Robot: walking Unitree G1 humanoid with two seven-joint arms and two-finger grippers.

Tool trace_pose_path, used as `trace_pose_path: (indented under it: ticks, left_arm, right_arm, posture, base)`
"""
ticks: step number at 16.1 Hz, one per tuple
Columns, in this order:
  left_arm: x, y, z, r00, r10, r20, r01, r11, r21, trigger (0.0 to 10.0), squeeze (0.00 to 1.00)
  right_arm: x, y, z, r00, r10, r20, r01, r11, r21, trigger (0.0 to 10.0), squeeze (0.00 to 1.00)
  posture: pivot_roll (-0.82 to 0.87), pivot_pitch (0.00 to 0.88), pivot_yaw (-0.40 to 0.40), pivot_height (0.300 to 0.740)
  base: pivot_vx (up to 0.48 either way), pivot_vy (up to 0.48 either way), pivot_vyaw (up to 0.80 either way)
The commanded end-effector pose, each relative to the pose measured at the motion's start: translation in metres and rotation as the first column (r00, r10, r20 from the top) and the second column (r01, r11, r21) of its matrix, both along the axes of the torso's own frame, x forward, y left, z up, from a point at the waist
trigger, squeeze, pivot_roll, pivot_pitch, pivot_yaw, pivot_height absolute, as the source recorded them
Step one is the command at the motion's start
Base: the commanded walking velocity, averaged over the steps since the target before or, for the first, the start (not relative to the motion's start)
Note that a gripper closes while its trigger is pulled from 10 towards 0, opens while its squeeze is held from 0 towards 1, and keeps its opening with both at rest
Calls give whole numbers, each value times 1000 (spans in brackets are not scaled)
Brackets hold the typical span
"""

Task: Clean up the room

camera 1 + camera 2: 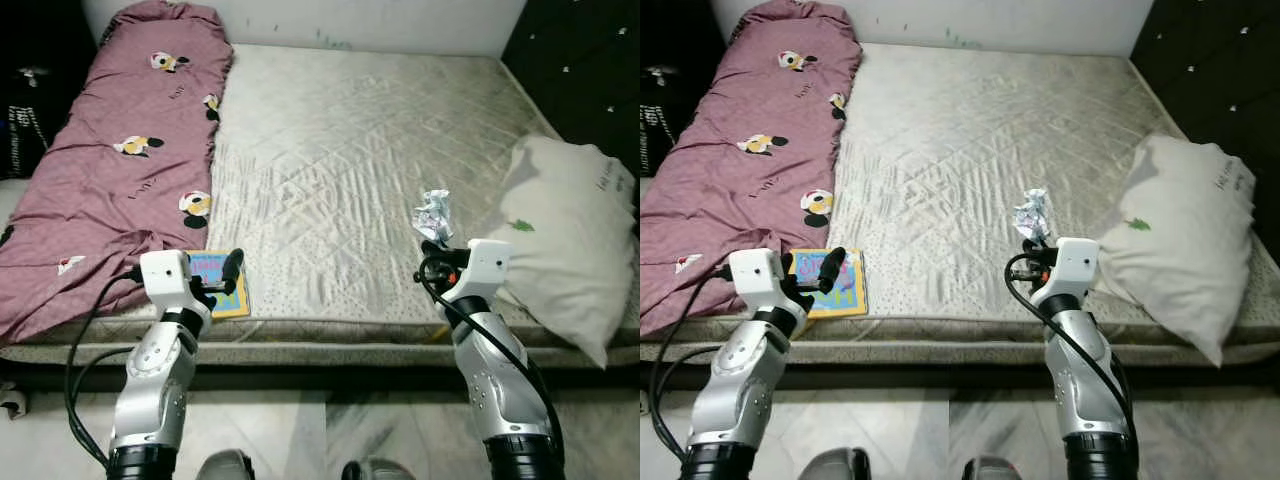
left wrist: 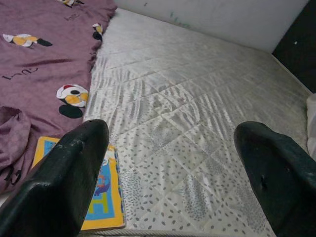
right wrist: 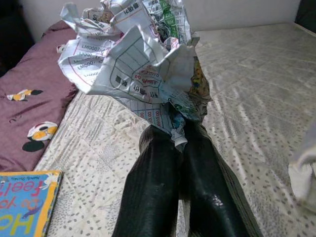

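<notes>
A crumpled ball of printed paper (image 1: 434,216) is held above the mattress (image 1: 370,160) near its front right. My right gripper (image 3: 178,138) is shut on the paper (image 3: 138,54), whose bulk sticks out beyond the fingers (image 3: 153,182). My left gripper (image 1: 233,270) is open over the mattress's front edge, its fingers (image 2: 64,177) wide apart with nothing between them. A colourful children's book (image 1: 222,283) lies flat just beneath and beside that gripper.
A mauve blanket (image 1: 120,150) with cartoon prints covers the bed's left side. A white pillow (image 1: 565,235) rests at the right edge against a dark tufted headboard (image 1: 585,60). Tiled floor (image 1: 330,420) runs below the bed's front.
</notes>
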State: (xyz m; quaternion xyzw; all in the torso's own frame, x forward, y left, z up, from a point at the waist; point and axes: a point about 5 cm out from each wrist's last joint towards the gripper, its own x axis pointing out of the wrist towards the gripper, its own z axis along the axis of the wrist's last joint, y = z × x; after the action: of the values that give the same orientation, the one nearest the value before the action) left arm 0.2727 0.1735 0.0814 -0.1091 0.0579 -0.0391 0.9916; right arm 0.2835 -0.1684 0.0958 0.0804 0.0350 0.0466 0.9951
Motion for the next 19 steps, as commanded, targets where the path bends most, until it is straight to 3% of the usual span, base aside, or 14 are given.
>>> trace_pose_path:
  ticks: [1,19]
  left_arm:
    - [-1,-1,2,1000,-11,10,11,1000,5,10000,0]
    - [0,-1,3,1000,-17,12,17,1000,3,10000,0]
  right_arm:
    - [1,-2,0,1000,-7,0,7,1000,-9,10000,0]
    - [2,-2,-1,1000,-13,-2,13,1000,-14,10000,0]
  posture:
    - [-9,70,-55,740]
    - [-10,86,-55,740]
  base:
    - [289,0,0]
    - [289,0,0]
